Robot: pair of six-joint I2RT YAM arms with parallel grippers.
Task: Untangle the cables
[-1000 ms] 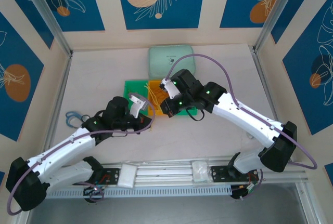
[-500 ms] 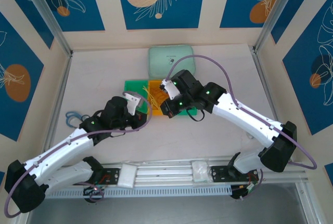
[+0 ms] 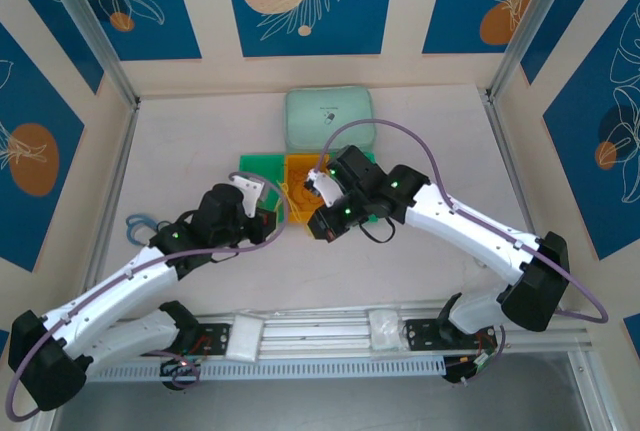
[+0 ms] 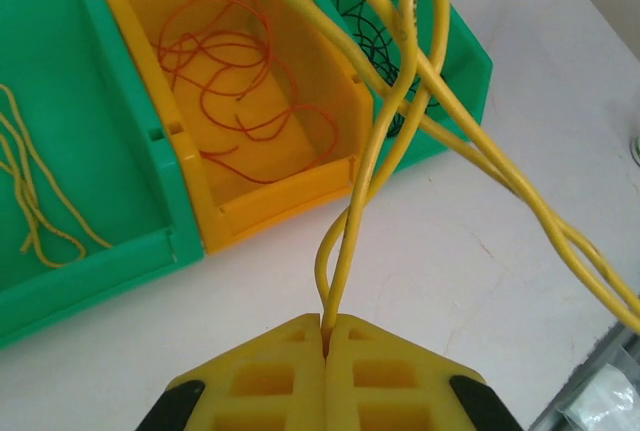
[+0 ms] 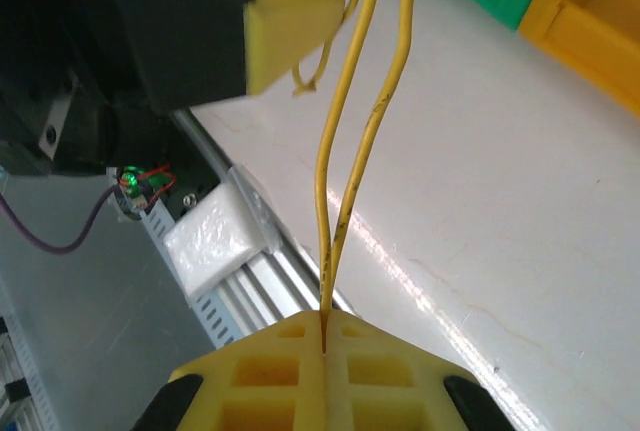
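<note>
Right now the left end effector (image 4: 325, 323) is clamped shut on a thick yellow cable (image 4: 372, 156). Its two strands rise from between the pads toward 12 o'clock and cross into a loop above the bins. The right end effector (image 5: 325, 323) is likewise closed tight on two strands of yellow cable that run up toward 12 o'clock. On the desk (image 4: 470, 251), seen from the left wrist, the orange bin (image 4: 280, 191) at 11 o'clock holds loose orange-red cables (image 4: 225, 71). The green bin (image 4: 100, 101) at 9 o'clock holds thin yellow cables (image 4: 30, 191), and black cables (image 4: 358, 31) lie in the second green bin (image 4: 465, 56) at 1 o'clock. From above, both end effectors sit close together at the 6 o'clock edge of the bins.
</note>
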